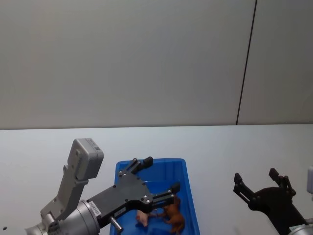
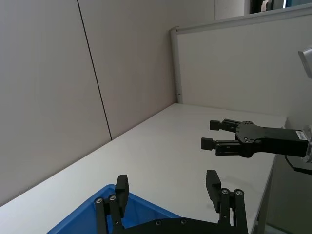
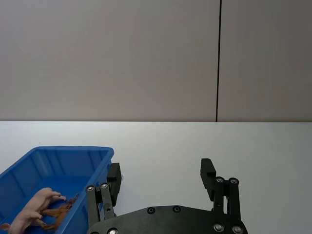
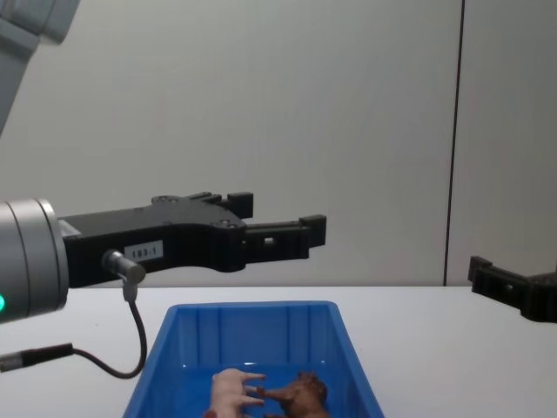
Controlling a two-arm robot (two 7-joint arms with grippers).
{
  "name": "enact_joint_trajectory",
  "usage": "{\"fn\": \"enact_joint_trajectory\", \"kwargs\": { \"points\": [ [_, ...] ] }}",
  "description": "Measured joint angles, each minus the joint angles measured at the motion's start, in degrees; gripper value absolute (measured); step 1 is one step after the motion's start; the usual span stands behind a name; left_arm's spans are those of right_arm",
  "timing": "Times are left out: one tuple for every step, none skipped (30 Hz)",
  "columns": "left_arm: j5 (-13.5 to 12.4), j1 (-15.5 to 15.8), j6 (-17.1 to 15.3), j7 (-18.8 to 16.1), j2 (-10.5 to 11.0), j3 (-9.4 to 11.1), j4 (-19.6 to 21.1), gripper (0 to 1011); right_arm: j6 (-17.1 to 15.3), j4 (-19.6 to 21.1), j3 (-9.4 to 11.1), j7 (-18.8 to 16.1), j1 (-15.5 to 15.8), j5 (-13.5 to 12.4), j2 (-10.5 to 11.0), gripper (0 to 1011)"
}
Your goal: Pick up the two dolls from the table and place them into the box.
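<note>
White table (image 1: pixel 220 147); left pincer (image 1: pixel 161 174) spread wide, empty, above box (image 1: pixel 188 196).

**One small sticker, barely legible**

On my left gripper (image 4: pixel 287 222), seen from my chest camera, a small white label (image 4: pixel 144 252) sits on the black housing near the wrist. Its print looks like "183-1", though I cannot be sure of every character. From my head camera the same label (image 1: pixel 94 210) shows, but its characters are too small to read.
</note>
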State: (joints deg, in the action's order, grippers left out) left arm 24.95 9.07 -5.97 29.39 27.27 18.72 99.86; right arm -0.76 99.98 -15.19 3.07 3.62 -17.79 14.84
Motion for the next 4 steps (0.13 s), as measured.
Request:
{"fn": "enact_joint_trajectory", "kwargs": {
  "points": [
    [0.0, 0.0, 0.0, 0.1, 0.0, 0.0, 0.0, 1001, 0.0, 0.0, 0.0, 0.0, 0.0, 0.0, 0.0, 1001],
    [0.0, 0.1, 0.1, 0.2, -0.1, 0.0, -0.1, 1002, 0.0, 0.0, 0.0, 0.0, 0.0, 0.0, 0.0, 1001],
    [0.1, 0.1, 0.1, 0.4, -0.1, 0.1, -0.1, 1002, 0.0, 0.0, 0.0, 0.0, 0.0, 0.0, 0.0, 1001],
    [0.1, 0.1, 0.1, 0.4, -0.1, 0.1, -0.1, 1002, 0.0, 0.0, 0.0, 0.0, 0.0, 0.0, 0.0, 1001]
  ]
}}
